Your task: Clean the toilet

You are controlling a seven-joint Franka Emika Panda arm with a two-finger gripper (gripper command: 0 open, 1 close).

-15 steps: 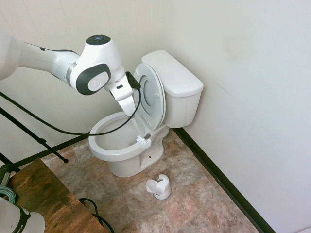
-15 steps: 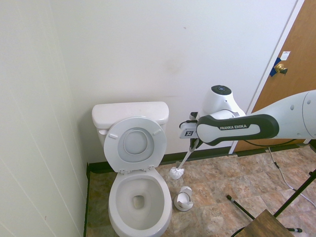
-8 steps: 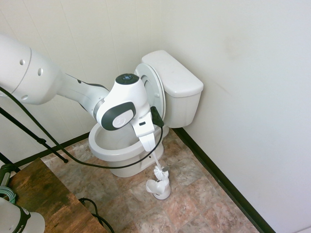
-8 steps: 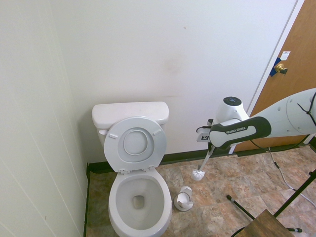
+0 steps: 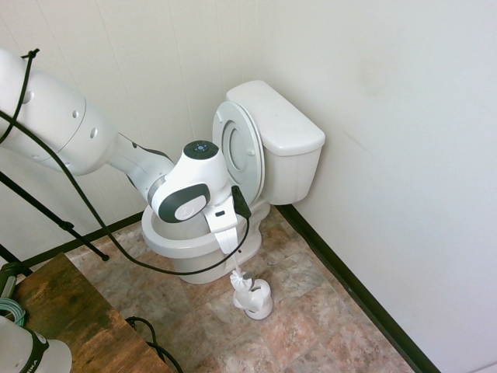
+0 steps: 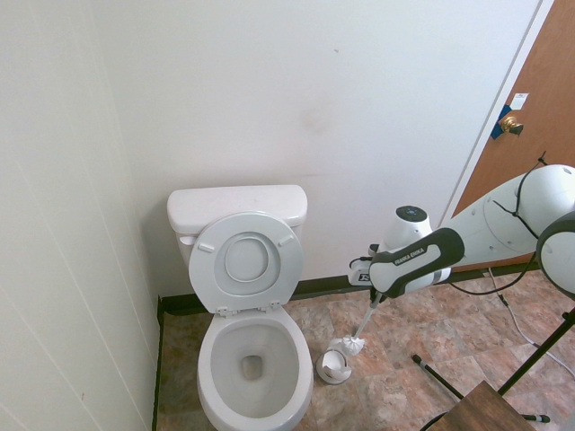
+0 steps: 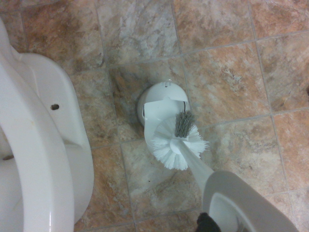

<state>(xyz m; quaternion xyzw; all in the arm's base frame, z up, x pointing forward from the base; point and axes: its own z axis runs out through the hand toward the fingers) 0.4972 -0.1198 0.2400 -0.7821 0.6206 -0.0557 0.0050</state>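
Observation:
The white toilet (image 5: 276, 136) stands in the corner with its lid and seat raised against the tank; its bowl (image 6: 253, 361) is open and its rim (image 7: 43, 159) shows in the wrist view. My gripper (image 5: 231, 247) (image 6: 371, 296) hangs beside the bowl, over the floor, shut on the handle of a slim white toilet brush (image 6: 361, 325). The brush head (image 5: 239, 279) (image 7: 176, 143) hovers just above the small white brush holder (image 5: 256, 300) (image 6: 333, 366) (image 7: 163, 103), at the edge of its opening.
A wooden table (image 5: 74, 318) fills the near corner of the first exterior view. A brown door (image 6: 544, 135) stands behind the arm. Black baseboard (image 5: 349, 291) runs along the wall, and stone-pattern floor tiles (image 7: 227, 72) surround the holder.
The arm has carried the brush from the bowl's rim out over the floor and lowered it toward the holder. The grip has stayed shut.

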